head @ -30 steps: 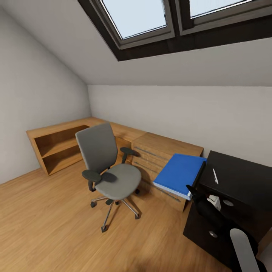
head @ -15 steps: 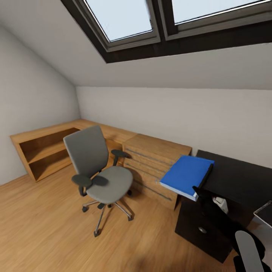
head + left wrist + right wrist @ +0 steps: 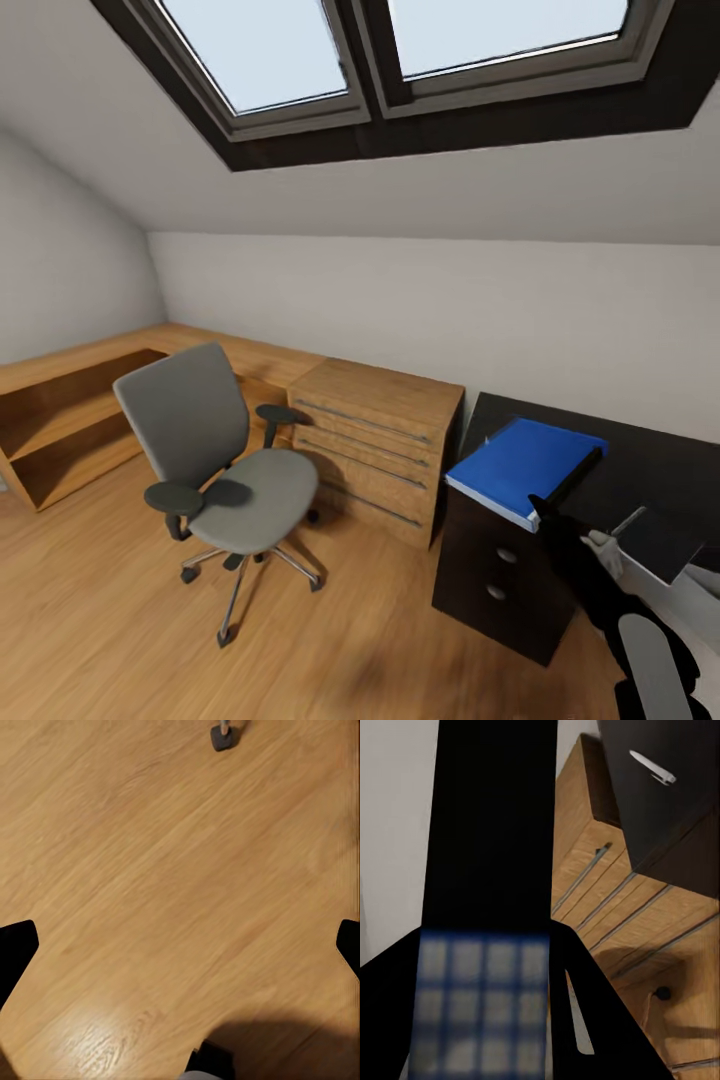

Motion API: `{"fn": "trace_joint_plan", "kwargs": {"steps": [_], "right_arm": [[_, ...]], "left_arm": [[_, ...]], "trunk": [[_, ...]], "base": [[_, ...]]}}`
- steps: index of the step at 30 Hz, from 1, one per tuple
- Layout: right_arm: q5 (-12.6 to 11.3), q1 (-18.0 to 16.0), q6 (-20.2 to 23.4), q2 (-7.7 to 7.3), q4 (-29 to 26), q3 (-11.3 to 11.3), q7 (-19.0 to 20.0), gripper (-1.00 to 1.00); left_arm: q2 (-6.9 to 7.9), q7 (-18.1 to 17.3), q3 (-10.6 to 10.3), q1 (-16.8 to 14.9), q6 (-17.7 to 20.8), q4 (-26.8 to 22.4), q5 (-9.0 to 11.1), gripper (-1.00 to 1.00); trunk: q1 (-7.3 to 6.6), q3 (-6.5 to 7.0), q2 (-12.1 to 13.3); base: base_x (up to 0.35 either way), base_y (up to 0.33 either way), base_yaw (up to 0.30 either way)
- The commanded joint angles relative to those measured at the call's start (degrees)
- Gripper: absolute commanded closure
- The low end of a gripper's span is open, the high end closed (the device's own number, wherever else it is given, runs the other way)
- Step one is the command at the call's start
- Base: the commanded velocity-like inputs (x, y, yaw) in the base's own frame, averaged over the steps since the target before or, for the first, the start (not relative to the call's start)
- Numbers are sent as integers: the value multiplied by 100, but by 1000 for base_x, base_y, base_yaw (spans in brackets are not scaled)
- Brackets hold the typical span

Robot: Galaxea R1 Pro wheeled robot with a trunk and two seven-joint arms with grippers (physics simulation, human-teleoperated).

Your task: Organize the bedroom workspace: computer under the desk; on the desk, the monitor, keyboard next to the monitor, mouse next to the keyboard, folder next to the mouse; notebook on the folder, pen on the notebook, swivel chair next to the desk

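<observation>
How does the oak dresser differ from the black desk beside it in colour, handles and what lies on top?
The dresser is light oak; the desk is glossy black. The dresser has long metal bar handles; the desk has round silver knobs. The dresser's top looks bare; the desk has the blue folder over it. Both have drawers.

the folder (image 3: pixel 522 467) now hangs over the desk (image 3: pixel 655 470); view has panned right.
</observation>
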Motion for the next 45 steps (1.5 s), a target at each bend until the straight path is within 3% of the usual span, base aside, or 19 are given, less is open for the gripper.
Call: {"fn": "trace_joint_plan", "kwargs": {"steps": [1,23,30,45], "right_arm": [[-62,-7,5,7,2,-13,-33,100],[-61,-34,-795,0,535,50,-33,100],[-69,-41,-1741,7,849,57,-41,100],[-83,-42,-1898,7,955,53,-36,100]], "left_arm": [[5,29,-36,-2,-21,-2,44,-100],[5,30,-38,-2,-21,7,44,-100],[5,31,-38,-2,-21,25,44,-100],[5,31,-38,-2,-21,26,51,-100]], "trunk": [[-23,12,37],[-506,407,920],[-660,533,1201],[-989,793,1802]], "base": [[0,0,-257],[0,0,-258],[0,0,-259],[0,0,-252]]}}
